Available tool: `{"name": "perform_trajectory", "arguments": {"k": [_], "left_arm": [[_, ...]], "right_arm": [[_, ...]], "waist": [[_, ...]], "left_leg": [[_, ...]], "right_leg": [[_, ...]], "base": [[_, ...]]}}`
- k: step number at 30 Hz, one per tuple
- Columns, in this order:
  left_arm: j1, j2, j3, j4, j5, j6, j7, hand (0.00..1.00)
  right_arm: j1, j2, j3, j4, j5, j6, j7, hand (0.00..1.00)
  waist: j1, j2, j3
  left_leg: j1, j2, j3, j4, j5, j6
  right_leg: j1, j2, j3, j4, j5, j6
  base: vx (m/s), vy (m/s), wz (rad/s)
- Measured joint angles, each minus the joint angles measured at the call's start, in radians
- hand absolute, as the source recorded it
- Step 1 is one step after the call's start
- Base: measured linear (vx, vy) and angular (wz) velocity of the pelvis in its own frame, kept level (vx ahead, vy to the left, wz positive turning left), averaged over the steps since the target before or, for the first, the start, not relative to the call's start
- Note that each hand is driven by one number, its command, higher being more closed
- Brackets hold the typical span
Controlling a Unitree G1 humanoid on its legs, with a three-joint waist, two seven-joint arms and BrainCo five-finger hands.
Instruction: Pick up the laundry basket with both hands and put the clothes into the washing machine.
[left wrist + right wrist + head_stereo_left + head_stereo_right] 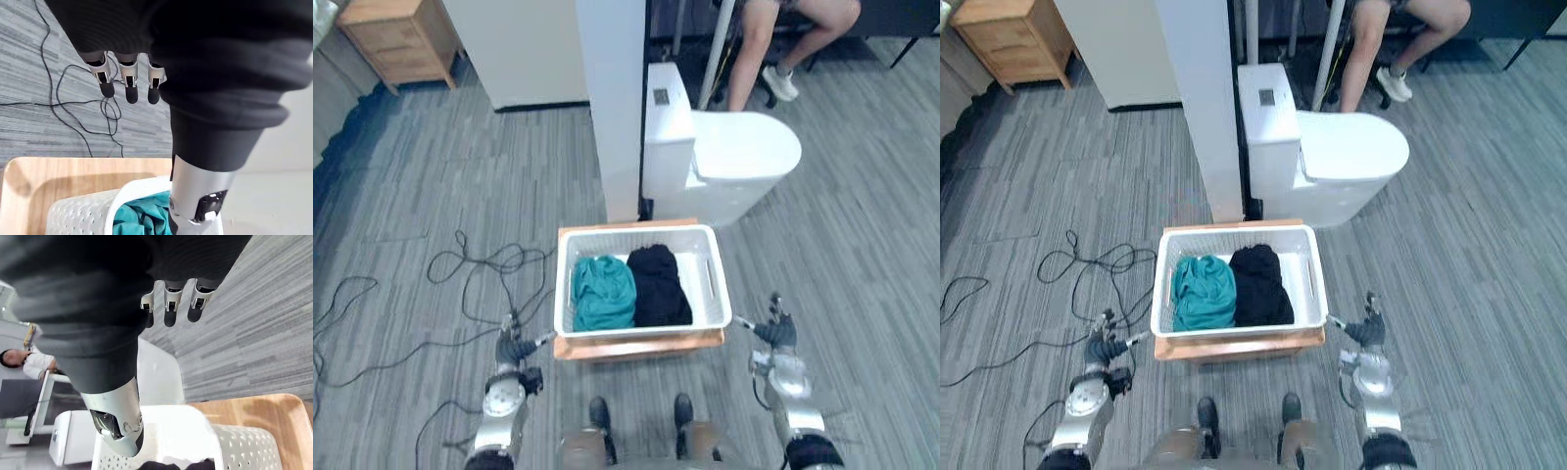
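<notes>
A wooden cabinet (396, 39) stands at the far left of the grey plank floor (431, 176), with a white box-shaped unit (519, 49) next along the back. The left hand (512, 348) is low at the near left, level with the near-left corner of the laundry basket (713, 284). Its fingers (128, 83) are extended straight and spread and it holds nothing. Its thumb points toward the basket corner and ends just beside it; contact cannot be confirmed. The basket is white and perforated, and it sits centred on a low wooden board (636, 348) between the two hands. Inside it, a teal garment (603, 292) lies in the left half and a black garment (658, 286) in the middle. They touch each other, and the right part of the basket floor is bare. A white pillar (612, 98) rises directly beyond the basket, and a white toilet (734, 157) stands just to the right of the pillar. A seated person's legs (783, 39) are visible at the far edge of the room behind the toilet. The right hand (775, 331) is at the near right, just beside the near-right corner of the basket. Its fingers (172, 301) are likewise straight, it grips nothing, and its thumb is directed at the basket rim.
</notes>
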Motion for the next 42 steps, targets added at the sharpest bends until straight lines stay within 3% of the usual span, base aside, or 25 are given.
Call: {"name": "perform_trajectory", "arguments": {"k": [6, 9, 15, 16, 17, 18, 27, 31, 35, 40, 42], "left_arm": [[-0.266, 0.066, -0.016, 0.141, 0.022, 0.013, 0.045, 0.00], [-0.372, 0.081, -0.057, 0.223, 0.028, 0.024, 0.049, 0.00], [-0.573, 0.027, -0.144, 0.306, 0.089, 0.045, 0.058, 0.00], [-0.584, 0.029, -0.145, 0.309, 0.100, 0.048, 0.065, 0.00], [-0.589, 0.031, -0.150, 0.310, 0.109, 0.049, 0.067, 0.00], [-0.593, 0.032, -0.150, 0.310, 0.117, 0.049, 0.069, 1.00], [-0.588, 0.050, -0.145, 0.339, 0.175, 0.075, 0.041, 1.00], [-0.510, 0.059, -0.120, 0.298, 0.166, 0.082, 0.042, 1.00], [-0.257, 0.015, -0.122, 0.077, 0.103, 0.093, 0.051, 1.00], [-0.008, -0.041, -0.134, -0.170, 0.086, 0.100, 0.069, 1.00], [0.090, -0.040, -0.138, -0.282, 0.085, 0.104, 0.069, 1.00]], "right_arm": [[-0.283, -0.038, 0.037, 0.144, 0.001, 0.018, -0.015, 0.00], [-0.386, -0.048, 0.041, 0.232, 0.004, 0.021, -0.025, 0.00], [-0.561, -0.046, 0.053, 0.326, 0.024, 0.038, -0.035, 0.00], [-0.572, -0.051, 0.053, 0.330, 0.033, 0.038, -0.040, 1.00], [-0.577, -0.055, 0.054, 0.336, 0.034, 0.038, -0.041, 1.00], [-0.580, -0.057, 0.054, 0.340, 0.034, 0.037, -0.042, 1.00], [-0.568, -0.080, 0.061, 0.332, 0.104, 0.038, -0.024, 1.00], [-0.435, -0.070, 0.074, 0.140, 0.111, 0.039, -0.019, 1.00], [-0.234, -0.029, 0.051, -0.093, 0.109, 0.032, -0.022, 1.00], [-0.021, 0.009, 0.026, -0.264, 0.070, 0.025, -0.021, 1.00], [0.072, 0.041, 0.019, -0.344, 0.055, 0.015, -0.018, 1.00]], "waist": [[0.005, -0.006, 0.109], [0.004, -0.006, 0.110], [-0.001, -0.009, 0.150], [-0.001, -0.010, 0.153], [-0.001, -0.010, 0.153], [-0.001, -0.010, 0.153], [-0.001, -0.011, 0.154], [-0.006, -0.015, 0.166], [-0.013, -0.015, 0.166], [-0.017, -0.016, 0.163], [-0.023, -0.016, 0.134]], "left_leg": [[-0.105, 0.017, 0.010, 0.066, 0.008, 0.010], [-0.149, 0.020, 0.009, 0.081, 0.013, 0.018], [-0.195, 0.018, -0.008, 0.092, 0.025, 0.036], [-0.198, 0.016, -0.009, 0.092, 0.025, 0.036], [-0.202, 0.013, -0.009, 0.092, 0.025, 0.036], [-0.205, 0.013, -0.010, 0.092, 0.025, 0.036], [-0.209, 0.013, -0.012, 0.092, 0.025, 0.036], [-0.166, 0.013, -0.011, 0.076, 0.024, 0.036], [-0.103, 0.010, -0.014, 0.040, 0.022, 0.035], [-0.045, 0.002, -0.026, 0.018, 0.018, 0.028], [-0.033, 0.006, -0.005, 0.020, 0.007, 0.027]], "right_leg": [[-0.087, 0.006, 0.022, 0.008, 0.050, 0.004], [-0.123, 0.007, 0.023, 0.006, 0.064, 0.003], [-0.155, 0.008, 0.017, 0.006, 0.072, 0.003], [-0.157, 0.008, 0.017, 0.005, 0.072, 0.003], [-0.161, 0.009, 0.017, 0.005, 0.072, 0.003], [-0.164, 0.009, 0.016, 0.005, 0.072, 0.003], [-0.163, 0.010, 0.017, -0.005, 0.072, 0.002], [-0.121, 0.010, 0.019, -0.020, 0.072, 0.002], [-0.057, 0.008, 0.012, -0.052, 0.069, 0.004], [0.002, 0.009, -0.002, -0.062, 0.052, 0.002], [0.005, 0.012, 0.017, -0.064, 0.049, 0.003]], "base": [[-0.16, 0.011, -0.09], [-0.04, 0.005, -0.03], [0.02, -0.004, 0.06], [0.05, -0.002, 0.01], [0.05, -0.001, 0.01], [0.04, -0.001, 0.02], [0.00, 0.000, 0.00], [0.03, -0.004, -0.02], [0.05, -0.001, 0.03], [0.07, 0.002, 0.08], [0.05, 0.003, -0.18]]}}
